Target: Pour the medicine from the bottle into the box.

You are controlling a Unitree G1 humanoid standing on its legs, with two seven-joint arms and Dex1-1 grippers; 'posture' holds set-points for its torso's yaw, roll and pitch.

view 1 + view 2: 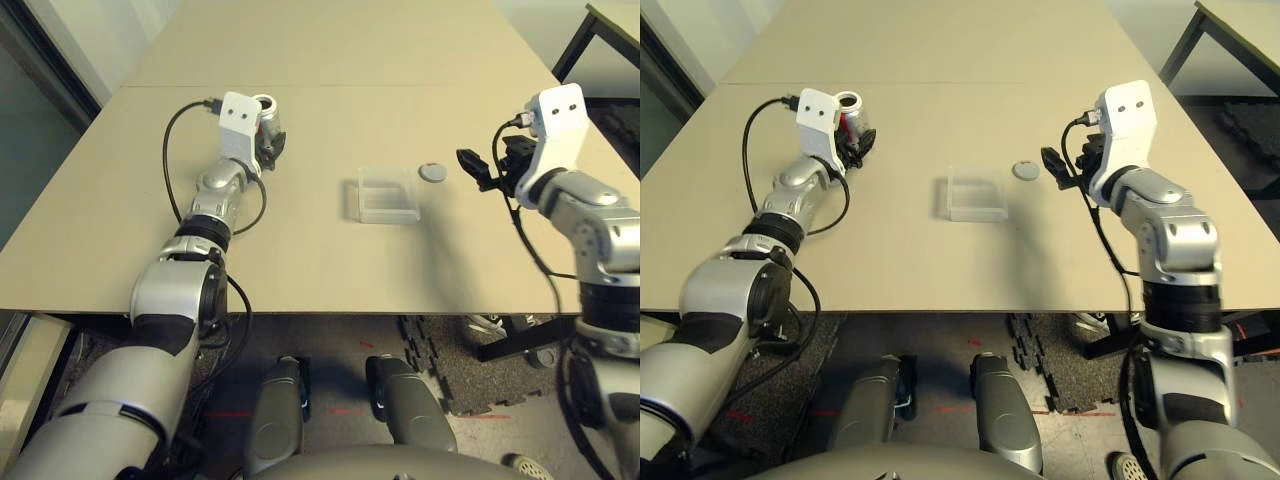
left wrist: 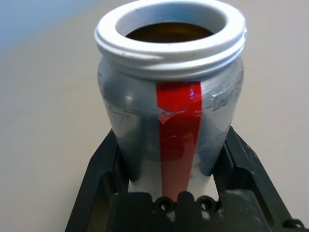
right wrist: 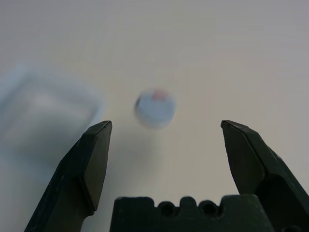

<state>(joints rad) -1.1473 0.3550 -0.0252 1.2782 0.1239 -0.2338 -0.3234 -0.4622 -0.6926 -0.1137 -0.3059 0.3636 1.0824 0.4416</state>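
The bottle has its top off, and your left gripper is squeezed tight on its sides. So the opening part is done. The cap lies on the surface, near the box. Your right gripper is wide apart and has nothing. You still have to bring the bottle over the box and tip the medicine out.

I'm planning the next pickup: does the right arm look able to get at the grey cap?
Probably yes: the right gripper is open, and the cap lies on the table beside the box, with nothing between them.
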